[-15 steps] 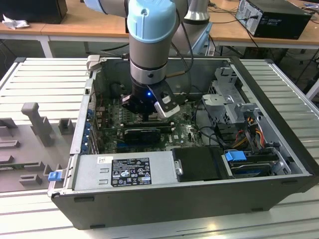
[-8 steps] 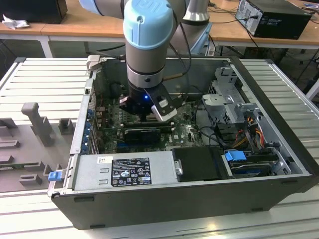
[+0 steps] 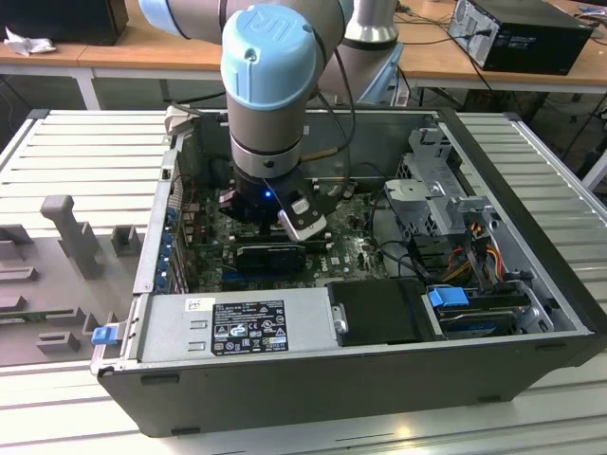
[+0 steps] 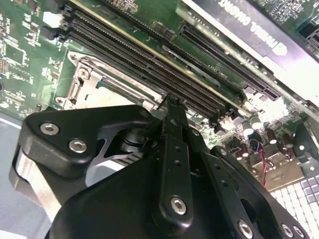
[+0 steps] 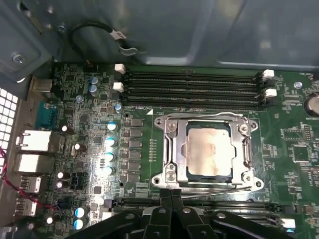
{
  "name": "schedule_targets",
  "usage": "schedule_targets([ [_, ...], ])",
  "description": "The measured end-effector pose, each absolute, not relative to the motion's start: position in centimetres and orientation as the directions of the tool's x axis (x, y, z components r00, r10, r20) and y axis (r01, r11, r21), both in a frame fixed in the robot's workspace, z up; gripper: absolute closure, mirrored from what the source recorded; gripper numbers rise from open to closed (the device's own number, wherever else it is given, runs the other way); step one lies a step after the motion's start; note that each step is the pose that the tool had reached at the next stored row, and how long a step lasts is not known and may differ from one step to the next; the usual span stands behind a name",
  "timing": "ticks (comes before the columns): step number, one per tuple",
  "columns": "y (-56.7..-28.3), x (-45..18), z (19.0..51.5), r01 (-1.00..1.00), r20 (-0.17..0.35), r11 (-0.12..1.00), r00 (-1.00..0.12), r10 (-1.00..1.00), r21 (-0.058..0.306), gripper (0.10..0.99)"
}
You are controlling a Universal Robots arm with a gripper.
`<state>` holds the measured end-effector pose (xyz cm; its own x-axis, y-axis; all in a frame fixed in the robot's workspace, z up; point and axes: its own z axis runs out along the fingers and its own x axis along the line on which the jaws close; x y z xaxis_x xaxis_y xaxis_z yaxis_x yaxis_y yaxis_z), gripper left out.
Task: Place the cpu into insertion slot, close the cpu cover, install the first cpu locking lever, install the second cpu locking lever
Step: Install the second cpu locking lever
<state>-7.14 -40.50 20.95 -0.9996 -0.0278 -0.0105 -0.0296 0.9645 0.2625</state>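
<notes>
Slatted metal table (image 3: 57, 152) carries an open computer case (image 3: 531, 313). Inside, the cpu (image 5: 208, 149) sits in the insertion slot (image 5: 250, 152) under the closed cpu cover (image 5: 177, 149). At six o'clock of it, the gripper (image 5: 171, 195) has fingers pressed together, holding nothing.

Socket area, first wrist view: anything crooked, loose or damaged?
Nothing stands out. The cpu lies flat and square in the insertion slot, and the cpu cover is down over it, its window framing the chip evenly. The memory slots alongside look intact. The gripper sits at the socket's edge.
</notes>
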Motion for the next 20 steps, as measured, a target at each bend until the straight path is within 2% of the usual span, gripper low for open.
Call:
schedule_targets([
  [20, -39.9, -7.6, 19.6, -0.030, -0.012, 0.952, -1.000, -0.027, 0.305, 0.980],
])
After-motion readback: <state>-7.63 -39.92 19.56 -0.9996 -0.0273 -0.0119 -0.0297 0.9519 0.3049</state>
